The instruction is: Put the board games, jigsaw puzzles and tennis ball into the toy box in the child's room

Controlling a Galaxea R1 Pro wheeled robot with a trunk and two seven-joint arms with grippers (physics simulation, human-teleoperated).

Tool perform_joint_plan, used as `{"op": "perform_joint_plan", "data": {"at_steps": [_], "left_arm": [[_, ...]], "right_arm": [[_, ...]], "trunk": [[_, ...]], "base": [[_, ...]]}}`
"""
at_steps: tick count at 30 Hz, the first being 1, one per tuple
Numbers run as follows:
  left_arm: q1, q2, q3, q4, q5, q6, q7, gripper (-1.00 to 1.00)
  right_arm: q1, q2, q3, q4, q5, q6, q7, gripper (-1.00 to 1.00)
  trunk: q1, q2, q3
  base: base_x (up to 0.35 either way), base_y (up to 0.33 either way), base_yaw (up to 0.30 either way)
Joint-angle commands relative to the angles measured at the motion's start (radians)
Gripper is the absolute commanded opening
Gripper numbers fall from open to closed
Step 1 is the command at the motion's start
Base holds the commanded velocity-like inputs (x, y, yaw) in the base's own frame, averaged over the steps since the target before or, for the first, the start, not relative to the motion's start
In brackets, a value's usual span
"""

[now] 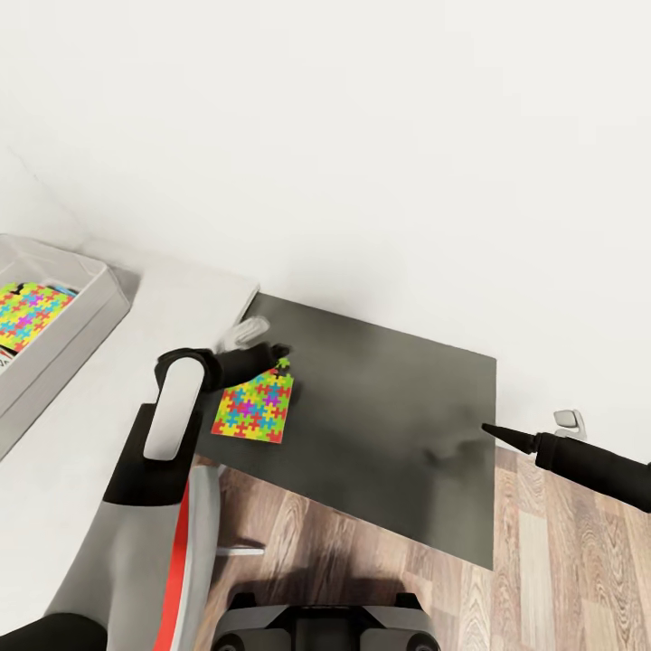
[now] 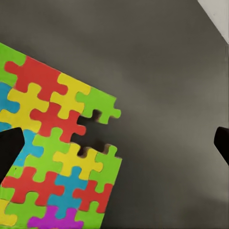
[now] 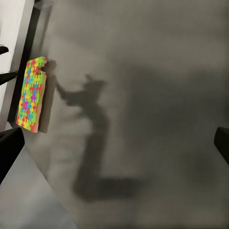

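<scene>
Left gripper sits mid-left of the head frame, at the top corner of a jigsaw puzzle; whether its fingers pinch the puzzle or just hover at it, cannot tell. In the left wrist view the dark fingers stand wide apart at the two frame edges, with the puzzle across the left one and one piece missing near its edge. The puzzle lies on the low dark grey cabinet, its shadow just beside it in the right wrist view. Right gripper is at mid-right of the head frame, pointing left over the cabinet's right edge, holding nothing; its fingers show spread at the wrist frame's sides. Toy box is at far left on the table, with a second jigsaw puzzle lying inside it on top of other contents. Wood floor lower right, white wall above.
</scene>
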Motion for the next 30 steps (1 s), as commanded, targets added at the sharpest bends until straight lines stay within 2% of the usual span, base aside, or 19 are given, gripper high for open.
{"op": "perform_joint_plan", "data": {"at_steps": [1,11,14,18,19,21,24,27,30], "left_arm": [[0.001,0.001,0.000,-0.002,0.012,0.000,0.027,1.00],[0.007,0.014,0.010,-0.006,0.013,-0.006,0.078,1.00],[0.008,0.026,0.029,-0.006,0.013,-0.006,0.084,1.00],[0.009,0.051,0.076,-0.006,0.019,-0.007,0.085,1.00],[0.009,0.051,0.076,-0.006,0.019,-0.007,0.085,1.00],[0.010,0.066,0.107,-0.007,0.030,-0.007,0.085,1.00],[0.010,0.072,0.120,-0.007,0.038,-0.007,0.084,1.00],[0.011,0.088,0.148,-0.008,0.066,-0.007,0.080,1.00],[0.011,0.095,0.159,-0.009,0.082,-0.008,0.078,1.00]], "right_arm": [[-0.001,0.000,-0.001,0.000,0.000,0.006,0.002,1.00],[-0.002,0.000,-0.003,0.000,0.000,0.008,0.000,1.00],[-0.002,0.000,-0.002,0.000,0.001,0.008,0.000,1.00],[-0.003,0.000,-0.002,0.000,0.001,0.008,-0.001,1.00],[-0.003,0.000,-0.002,0.000,0.001,0.008,-0.001,1.00],[-0.003,0.000,-0.002,0.000,0.001,0.008,-0.001,1.00],[-0.003,0.000,-0.002,0.000,0.001,0.008,-0.001,1.00],[-0.003,0.000,-0.002,0.000,0.001,0.008,-0.001,1.00],[-0.003,0.000,-0.001,0.000,0.001,0.008,-0.002,1.00]], "trunk": [[0.000,-0.001,-0.001],[0.000,-0.001,-0.001],[0.000,-0.001,-0.001],[0.000,-0.001,-0.001],[0.000,-0.001,-0.001],[0.000,-0.001,-0.001],[0.000,-0.001,-0.001],[0.000,-0.001,-0.001],[0.000,-0.001,-0.001]], "base": [[0.000,0.000,-0.023],[0.000,0.000,-0.011],[0.000,0.000,-0.004],[0.000,0.000,-0.003],[0.000,0.000,-0.002],[0.000,0.000,-0.001],[0.000,0.000,-0.001],[0.000,0.000,0.000],[0.000,0.000,0.000]]}}
